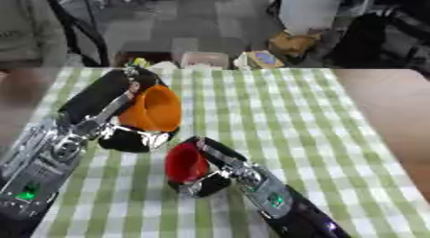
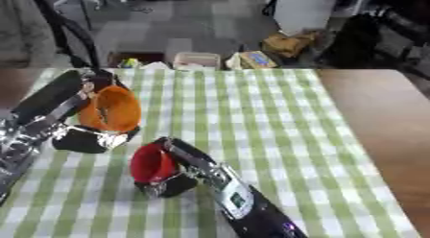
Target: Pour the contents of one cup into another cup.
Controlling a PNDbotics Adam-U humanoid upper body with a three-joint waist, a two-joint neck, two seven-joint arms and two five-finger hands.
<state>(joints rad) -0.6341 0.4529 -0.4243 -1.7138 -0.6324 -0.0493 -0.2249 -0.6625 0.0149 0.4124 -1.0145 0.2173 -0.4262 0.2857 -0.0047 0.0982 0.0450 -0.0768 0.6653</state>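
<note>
While the left hand (image 1: 126, 136) grasped the orange cup (image 1: 153, 109) at the left of the frame, tilted, the right hand (image 1: 206, 182) grasped the red cup (image 1: 185, 162) just below it, at the lower centre.

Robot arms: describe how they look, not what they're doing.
Both arms are black with silver metal sections and a small green light on each forearm. The left hand and right hand are black with shiny silver parts. No loose cables or readable markings show.
</note>
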